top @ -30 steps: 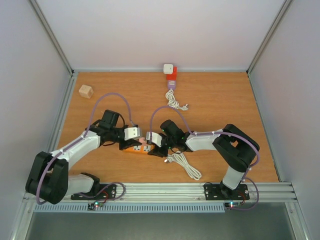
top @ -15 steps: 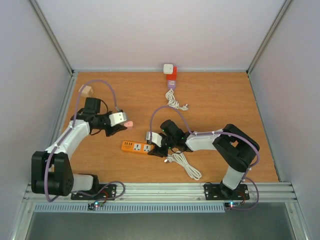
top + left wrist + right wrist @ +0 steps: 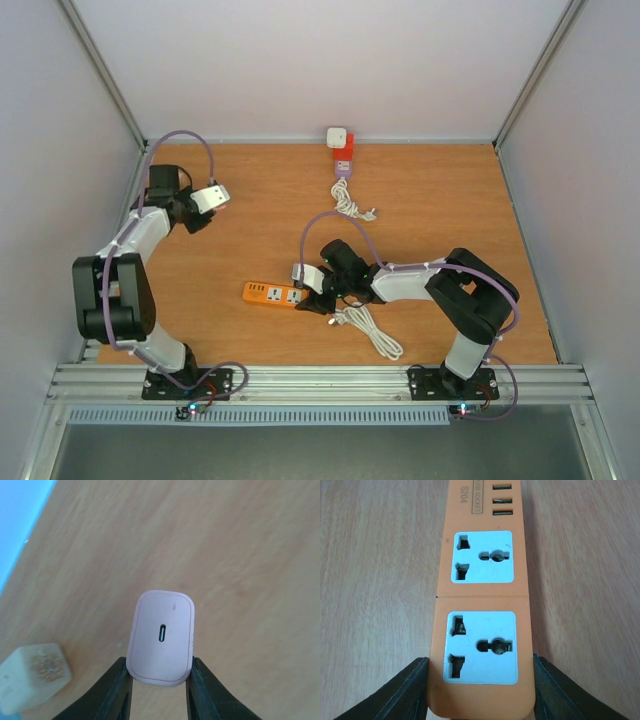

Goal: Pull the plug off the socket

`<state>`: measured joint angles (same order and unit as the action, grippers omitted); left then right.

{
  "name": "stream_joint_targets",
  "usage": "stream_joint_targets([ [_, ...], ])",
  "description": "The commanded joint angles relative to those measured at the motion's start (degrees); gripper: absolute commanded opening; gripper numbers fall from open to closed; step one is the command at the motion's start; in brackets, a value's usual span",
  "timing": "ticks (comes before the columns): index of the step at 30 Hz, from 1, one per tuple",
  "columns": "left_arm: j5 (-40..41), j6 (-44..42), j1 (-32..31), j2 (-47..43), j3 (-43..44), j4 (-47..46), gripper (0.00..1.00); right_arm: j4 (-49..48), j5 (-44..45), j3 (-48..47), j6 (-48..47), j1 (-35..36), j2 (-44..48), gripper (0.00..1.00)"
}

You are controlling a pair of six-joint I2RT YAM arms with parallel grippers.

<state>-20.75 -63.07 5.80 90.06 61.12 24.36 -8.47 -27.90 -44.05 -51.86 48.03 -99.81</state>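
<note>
**Pink plug free of the strip, held at the far-left corner**

Pinched low on both sides by the left gripper [image 3: 160, 676], jaws narrow around the pink plug [image 3: 161, 637], port face turned to the wrist camera. Hangs over the table [image 3: 450, 220] near its far-left corner, well apart from the orange power strip [image 3: 273, 294]. Down-left of the plug in the wrist view, a wooden cube [image 3: 32, 677] on the tabletop.

Clamped across its end by the right gripper [image 3: 482, 697], jaws half wide on the strip's two long sides, both outlet faces in full view. Lies mid-table, toward the near edge.

Beside the right arm, a loose white cable [image 3: 367, 332]. At the far edge, a red block [image 3: 344, 152] with a white adapter [image 3: 339, 135] and a coiled white cord [image 3: 349, 205].
</note>
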Motion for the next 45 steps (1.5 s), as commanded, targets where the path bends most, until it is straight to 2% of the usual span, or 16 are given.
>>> stream_joint_targets([
  [1,11.95,0.19,0.35,4.89,3.51,-11.74,0.13,0.92,0.91,0.72,0.62,-0.39,-0.74,0.39],
  [8,19.07,-2.04,0.35,13.08,9.12,-16.3,0.14,0.78,1.11,0.63,0.62,-0.4,-0.83,0.39],
  [16,23.48,-4.08,0.26,21.13,14.04,-20.27,0.15,0.6,1.61,0.44,1.13,-0.39,-0.82,0.39],
  [29,25.86,-5.0,-0.08,25.8,12.13,-28.33,0.19,1.17,2.09,-0.42,1.97,-0.44,-1.2,0.39],
  [36,22.9,-3.01,-0.2,25.15,11.29,-25.34,0.39,1.17,2.43,-0.64,2.02,-0.39,-1.29,0.4],
  [41,21.17,-1.64,-0.18,25.15,11.81,-20.76,0.43,1.43,2.56,-0.9,2.24,-0.39,-1.22,0.41],
  [45,20.92,-1.47,-0.18,24.29,12.09,-18.05,0.59,1.99,1.98,-1.16,2.2,-0.39,-1.05,0.41],
])
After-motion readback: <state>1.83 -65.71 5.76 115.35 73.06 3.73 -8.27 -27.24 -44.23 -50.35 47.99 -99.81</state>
